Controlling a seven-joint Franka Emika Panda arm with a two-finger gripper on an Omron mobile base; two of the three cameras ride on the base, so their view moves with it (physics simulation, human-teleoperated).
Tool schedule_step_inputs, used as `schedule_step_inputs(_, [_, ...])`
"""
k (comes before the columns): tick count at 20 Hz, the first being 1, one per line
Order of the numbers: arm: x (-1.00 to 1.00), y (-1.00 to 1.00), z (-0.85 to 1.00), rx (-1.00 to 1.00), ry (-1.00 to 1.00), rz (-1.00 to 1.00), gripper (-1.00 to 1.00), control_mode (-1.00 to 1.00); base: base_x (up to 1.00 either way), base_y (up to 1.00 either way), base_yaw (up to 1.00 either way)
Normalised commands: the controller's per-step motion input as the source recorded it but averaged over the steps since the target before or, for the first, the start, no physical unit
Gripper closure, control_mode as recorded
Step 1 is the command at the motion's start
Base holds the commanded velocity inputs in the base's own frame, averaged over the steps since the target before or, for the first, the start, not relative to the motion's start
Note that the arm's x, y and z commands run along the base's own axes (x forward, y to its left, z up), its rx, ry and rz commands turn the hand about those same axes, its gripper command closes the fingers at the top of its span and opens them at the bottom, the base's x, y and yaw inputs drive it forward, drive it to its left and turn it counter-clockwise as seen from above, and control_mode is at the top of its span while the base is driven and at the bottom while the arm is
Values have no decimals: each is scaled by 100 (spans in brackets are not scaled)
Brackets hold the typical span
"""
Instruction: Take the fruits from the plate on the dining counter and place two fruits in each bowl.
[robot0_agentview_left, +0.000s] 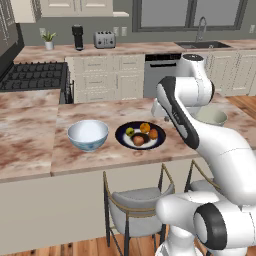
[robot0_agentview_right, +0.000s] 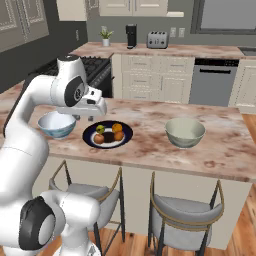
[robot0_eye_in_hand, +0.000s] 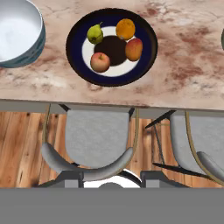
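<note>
The dark plate (robot0_eye_in_hand: 75, 52) with a white ring sits on the marbled dining counter (robot0_eye_in_hand: 183, 74) and carries several fruits: a yellow-green pear (robot0_eye_in_hand: 95, 33), an orange (robot0_eye_in_hand: 125, 29), a reddish-orange fruit (robot0_eye_in_hand: 134, 49) and a brownish-red apple (robot0_eye_in_hand: 100, 62). Left of the plate stands the white bowl with a pale blue outside (robot0_eye_in_hand: 19, 33), also seen from the left base (robot0_agentview_left: 88, 135). The greenish-cream bowl (robot0_agentview_right: 185, 132) stands to the plate's right. My gripper (robot0_eye_in_hand: 111, 180) hangs high above the counter's front edge, open, nothing between its fingers. From the right base the hand (robot0_agentview_right: 89, 109) hovers over the plate's left side.
Two grey stools with brass frames (robot0_eye_in_hand: 98, 144) (robot0_eye_in_hand: 201, 144) stand under the counter's front edge, above a wooden floor. The back counter holds a toaster (robot0_agentview_left: 104, 39), a coffee maker (robot0_agentview_left: 78, 37) and a small plant (robot0_agentview_left: 48, 40). A stove (robot0_agentview_left: 32, 75) lies at left.
</note>
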Motion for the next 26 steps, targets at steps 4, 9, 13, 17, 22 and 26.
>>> schedule_step_inputs(4, [5, 0, -23, 0, 0, 0, -100, -100, 0, 0, 0])
schedule_step_inputs(9, [42, 0, -32, 0, 0, 0, -100, -100, 0, 0, 0])
schedule_step_inputs(13, [52, 4, -29, 0, 0, 0, -100, -100, 0, 0, 0])
schedule_step_inputs(17, [47, 10, -31, 0, 0, 0, -100, -100, 0, 0, 0])
schedule_step_inputs(22, [43, 20, -30, 0, 2, 0, -100, -100, 0, 0, 0])
schedule_step_inputs(26, [36, 16, -24, 0, 4, 0, -100, -100, 0, 0, 0])
